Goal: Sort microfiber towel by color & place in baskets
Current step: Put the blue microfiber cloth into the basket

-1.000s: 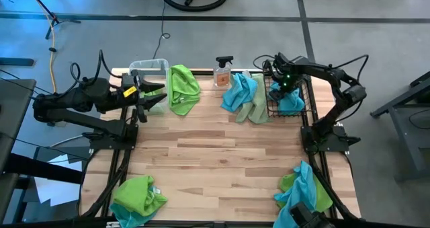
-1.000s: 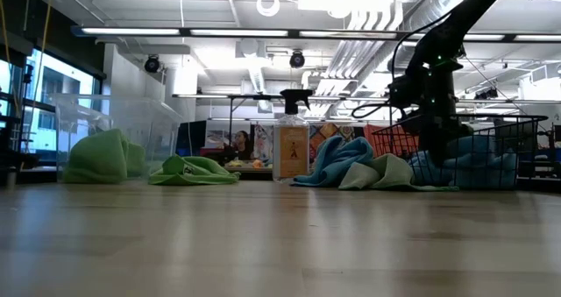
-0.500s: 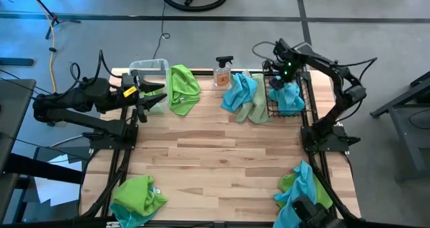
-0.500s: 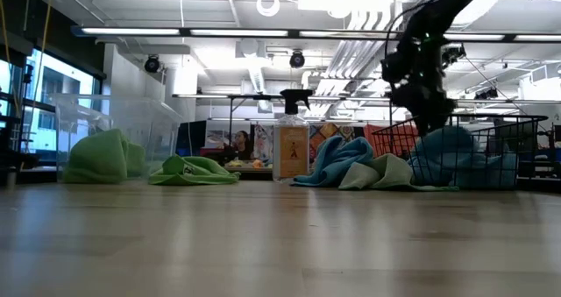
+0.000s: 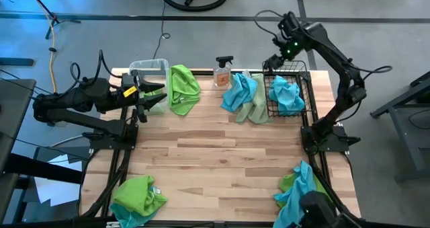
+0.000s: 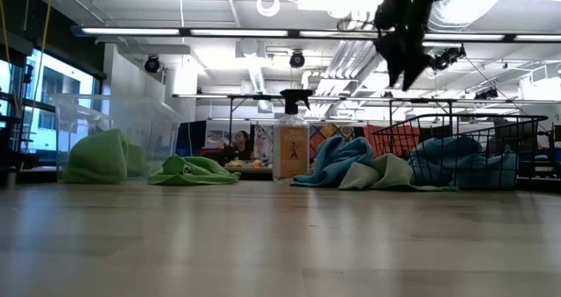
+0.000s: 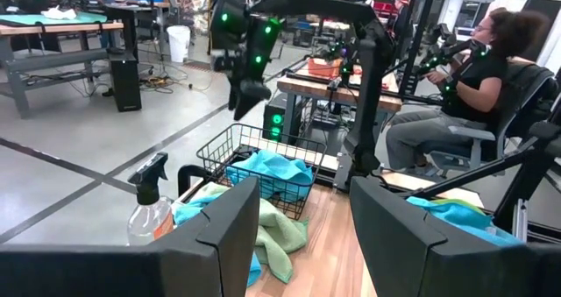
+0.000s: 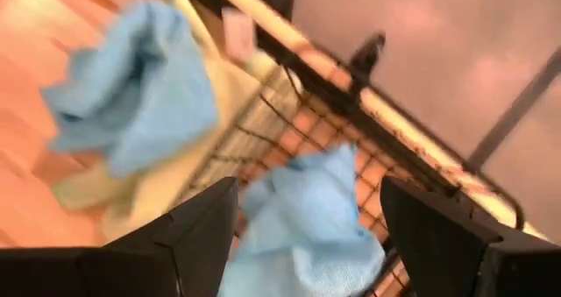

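1. Since the earlier frames, the right gripper (image 5: pixel 274 60) has risen out of the wire basket (image 5: pixel 297 74) and now hangs above its far rim, leaving a blue towel (image 5: pixel 287 95) inside.
2. High view: right gripper at upper right, fingers spread and empty. Left gripper (image 5: pixel 153 95) at centre left, beside the clear tub (image 5: pixel 148 68) and a green towel (image 5: pixel 183 87); fingers apart, holding nothing. Blue and pale green towels (image 5: pixel 242 96) lie between the spray bottle (image 5: pixel 223 72) and the basket. Mixed towel piles sit at lower left (image 5: pixel 138 198) and lower right (image 5: pixel 300 185).
3. Low view: right gripper (image 6: pixel 403 56) at upper right, above the basket (image 6: pixel 465 126); green towels (image 6: pixel 105 158) at left near the tub (image 6: pixel 131 122).
4. Left wrist view: dark fingers (image 7: pixel 219 236) parted; basket with blue towel (image 7: pixel 272 170) at centre.
5. Right wrist view: fingers (image 8: pixel 193 236) wide apart; blue towel (image 8: pixel 307 218) in the basket below, another (image 8: pixel 131 95) at upper left on the table (image 8: pixel 26 192).
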Robot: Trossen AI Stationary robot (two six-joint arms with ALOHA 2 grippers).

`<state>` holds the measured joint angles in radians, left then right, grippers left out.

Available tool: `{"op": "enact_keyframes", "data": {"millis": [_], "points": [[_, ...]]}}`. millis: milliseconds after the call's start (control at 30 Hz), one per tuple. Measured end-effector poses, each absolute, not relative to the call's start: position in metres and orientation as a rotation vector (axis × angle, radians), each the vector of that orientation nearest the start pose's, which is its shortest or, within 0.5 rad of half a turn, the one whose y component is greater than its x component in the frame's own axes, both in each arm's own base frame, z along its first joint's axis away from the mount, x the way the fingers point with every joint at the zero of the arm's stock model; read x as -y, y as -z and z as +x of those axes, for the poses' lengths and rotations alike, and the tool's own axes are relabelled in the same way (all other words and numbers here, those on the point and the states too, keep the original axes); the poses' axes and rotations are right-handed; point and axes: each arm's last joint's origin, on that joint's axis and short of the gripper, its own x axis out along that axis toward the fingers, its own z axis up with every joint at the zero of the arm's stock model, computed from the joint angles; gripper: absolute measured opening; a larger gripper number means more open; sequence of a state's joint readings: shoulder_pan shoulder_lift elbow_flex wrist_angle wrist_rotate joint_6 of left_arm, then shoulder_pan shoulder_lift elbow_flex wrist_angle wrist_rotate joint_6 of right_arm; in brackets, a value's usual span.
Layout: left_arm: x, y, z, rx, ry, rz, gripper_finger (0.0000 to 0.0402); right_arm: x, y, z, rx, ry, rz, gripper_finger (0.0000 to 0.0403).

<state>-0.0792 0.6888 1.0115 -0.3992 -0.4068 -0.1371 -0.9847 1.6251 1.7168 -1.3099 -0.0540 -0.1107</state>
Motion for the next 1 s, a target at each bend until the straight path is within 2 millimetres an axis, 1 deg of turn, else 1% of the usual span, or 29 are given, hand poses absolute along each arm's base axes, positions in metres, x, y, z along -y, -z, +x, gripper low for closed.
{"op": "enact_keyframes", "data": {"millis": [167,300,433,533,633,733,867,1000], "points": [[-0.002,-0.399,0.124,-0.054,-0.332,-0.117,0.0168,0.235,-0.377,0.19,-0.926,0.605,0.514,0.0277],[-0.002,-0.398,0.124,-0.06,-0.332,-0.115,0.0168,0.209,-0.38,0.208,-0.802,0.48,0.474,0.0277],[-0.002,-0.398,0.124,-0.061,-0.332,-0.115,0.0168,0.175,-0.384,0.221,-0.691,0.388,0.415,0.0277],[-0.002,-0.398,0.124,-0.061,-0.332,-0.115,0.0168,0.151,-0.388,0.226,-0.604,0.331,0.394,0.0277],[-0.002,-0.398,0.124,-0.061,-0.332,-0.115,0.0168,0.128,-0.396,0.227,-0.49,0.274,0.377,0.0277],[-0.002,-0.398,0.124,-0.061,-0.332,-0.115,0.0168,0.109,-0.403,0.227,-0.369,0.216,0.361,0.0277],[-0.002,-0.398,0.124,-0.059,-0.332,-0.116,0.0168,0.09,-0.415,0.229,-0.208,0.145,0.333,0.0277],[-0.002,-0.398,0.124,-0.057,-0.332,-0.127,0.0168,0.077,-0.42,0.237,-0.12,0.073,0.301,0.0277]]}}
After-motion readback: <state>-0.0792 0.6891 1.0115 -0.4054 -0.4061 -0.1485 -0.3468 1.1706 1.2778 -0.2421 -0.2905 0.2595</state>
